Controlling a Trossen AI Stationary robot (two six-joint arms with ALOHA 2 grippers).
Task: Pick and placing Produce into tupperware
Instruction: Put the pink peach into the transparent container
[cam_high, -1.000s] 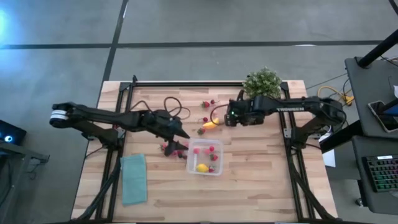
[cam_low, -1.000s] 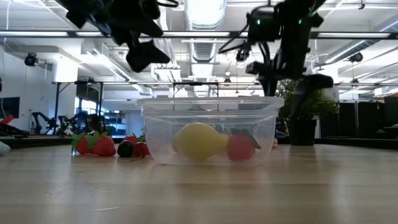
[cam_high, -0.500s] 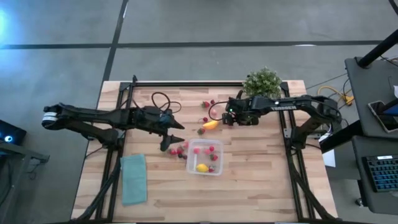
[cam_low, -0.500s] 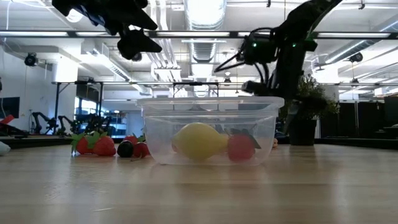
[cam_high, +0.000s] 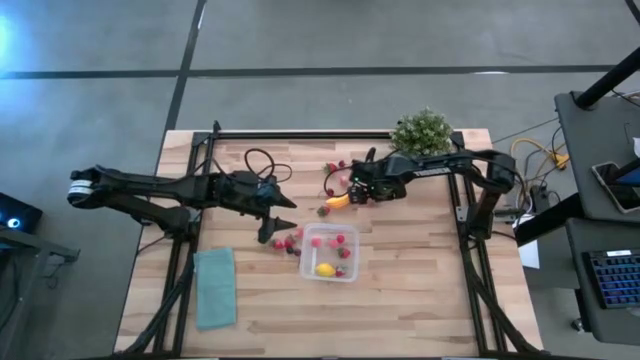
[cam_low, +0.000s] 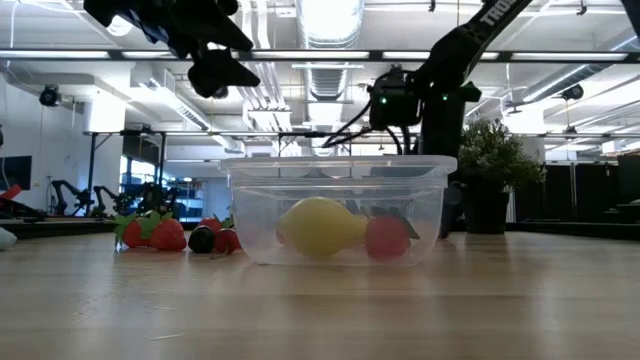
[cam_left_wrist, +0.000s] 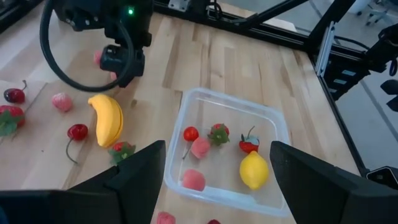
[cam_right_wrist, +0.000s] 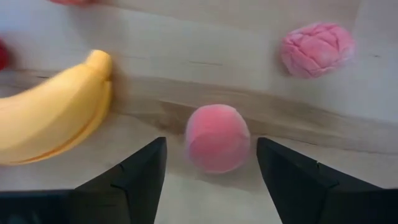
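Pale wood table (cam_high: 420, 290) from above: we note the right gripper (cam_high: 352, 190) low over the loose fruit, the banana (cam_high: 338, 201) just beside its tip on the side toward the tupperware (cam_high: 330, 252). The left gripper (cam_high: 272, 226) hangs over the red berries (cam_high: 285, 242) just beside the container's wall. The right arm is plainly the nearer one to the fruit behind the box.

Low view: the clear tupperware holds a lemon (cam_low: 320, 226) and a red piece; strawberries (cam_low: 160, 234) lie outside it. Only the left gripper sits above rim height; it shows nothing hanging from it.

Left wrist view: we see its fingers (cam_left_wrist: 134, 171) spread wide and empty, the box ahead between them, lemon and several small red fruits inside.

Right wrist view: fingers (cam_right_wrist: 134, 171) apart, empty, with a smooth pink ball (cam_right_wrist: 217, 137) straight ahead, centred in the gap and not yet touched. The banana lies off to one side, its long axis slanting across the approach; a bumpy pink berry (cam_right_wrist: 316, 50) lies farther ahead. We judge the pink ball is the next pick: a straight advance, then close.
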